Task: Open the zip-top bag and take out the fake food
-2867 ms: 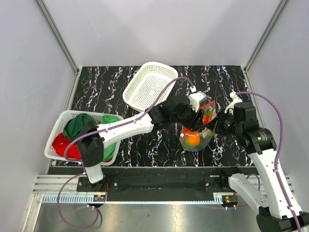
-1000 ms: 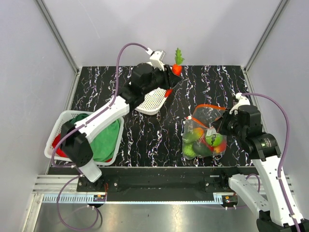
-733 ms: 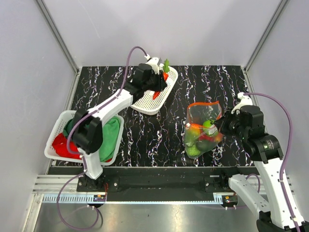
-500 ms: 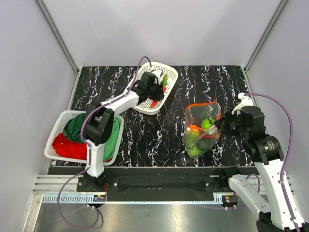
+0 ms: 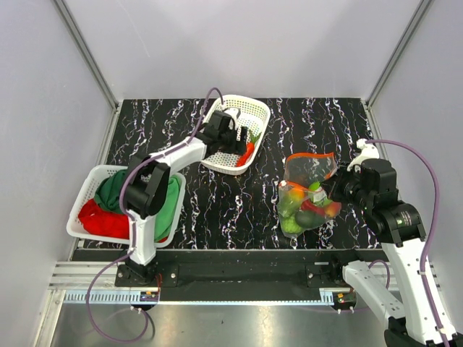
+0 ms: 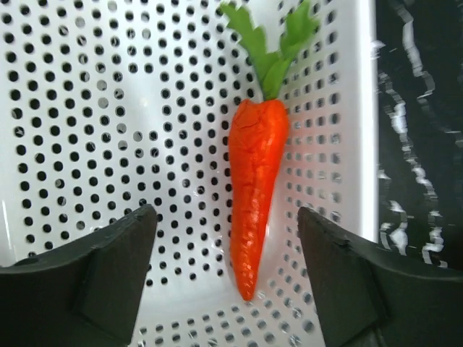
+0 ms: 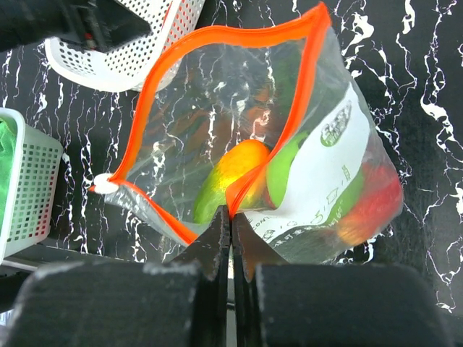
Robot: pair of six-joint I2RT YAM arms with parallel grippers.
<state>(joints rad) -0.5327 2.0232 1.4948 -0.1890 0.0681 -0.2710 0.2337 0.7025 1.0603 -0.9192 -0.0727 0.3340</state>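
The zip-top bag [image 5: 309,189] lies at the right of the table, clear, its orange zip strip [image 7: 217,36] gaping open. My right gripper [image 7: 231,219] is shut on the near edge of that strip. Fake food [image 5: 304,211] in green, orange and red still sits inside the bag [image 7: 289,166]. One piece, an orange carrot [image 6: 255,188] with green leaves, lies loose on the floor of the white mesh basket [image 6: 87,108]. My left gripper [image 6: 228,289] hovers just over the carrot, open, its fingers either side of the tip without touching. From above, the carrot [image 5: 248,152] shows beside the left gripper [image 5: 240,143].
The white mesh basket [image 5: 259,108] stands at the back centre. A second white basket [image 5: 88,179] at the left front holds red and green cloths. Grey walls close in the black marbled table [image 5: 217,210] on three sides.
The left arm carried the carrot down into the back basket and opened its jaws, leaving it there. The right gripper kept its hold while the bag shifted slightly.
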